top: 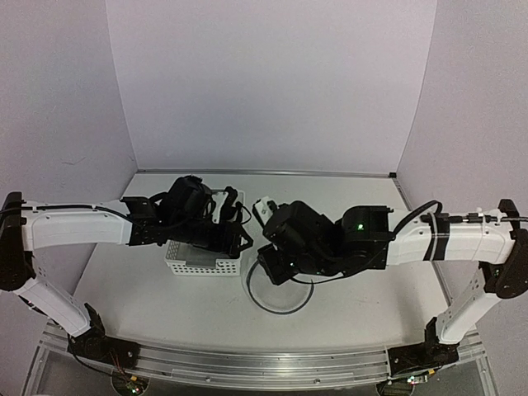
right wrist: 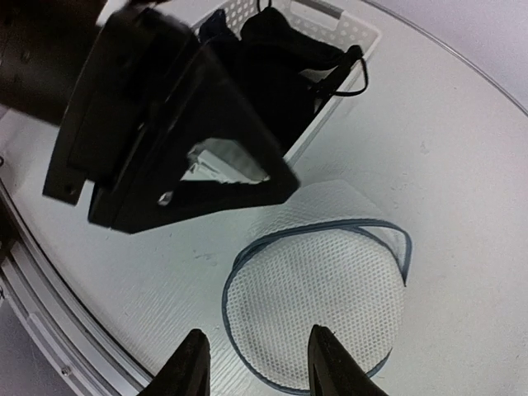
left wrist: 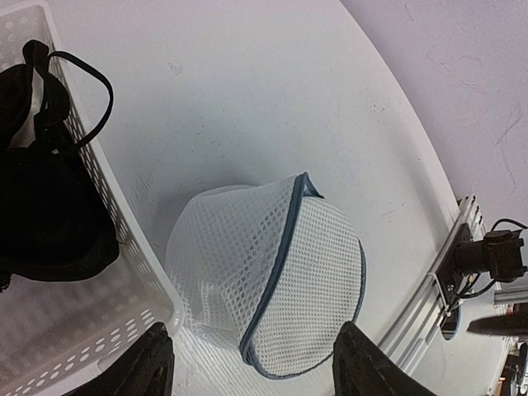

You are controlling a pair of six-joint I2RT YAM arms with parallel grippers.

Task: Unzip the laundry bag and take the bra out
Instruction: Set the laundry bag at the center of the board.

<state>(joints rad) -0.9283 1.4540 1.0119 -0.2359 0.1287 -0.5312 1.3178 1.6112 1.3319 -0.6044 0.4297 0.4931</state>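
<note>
The laundry bag (left wrist: 272, 280) is a white mesh pouch with a dark rim. It stands puffed up and empty-looking on the table beside the basket, and also shows in the right wrist view (right wrist: 322, 301) and the top view (top: 280, 299). The bra (left wrist: 49, 206) is a black bundle with thin straps and lies inside the white perforated basket (left wrist: 124, 239); it also shows in the right wrist view (right wrist: 276, 62). My left gripper (left wrist: 257, 367) is open and empty, hovering over the bag next to the basket. My right gripper (right wrist: 262, 363) is open and empty above the bag's near side.
The white basket (top: 191, 266) stands left of the bag. My left gripper (right wrist: 165, 140) hangs close in front of the right wrist camera, so the two grippers are near each other. The table's metal front rail (left wrist: 450, 264) runs close to the bag.
</note>
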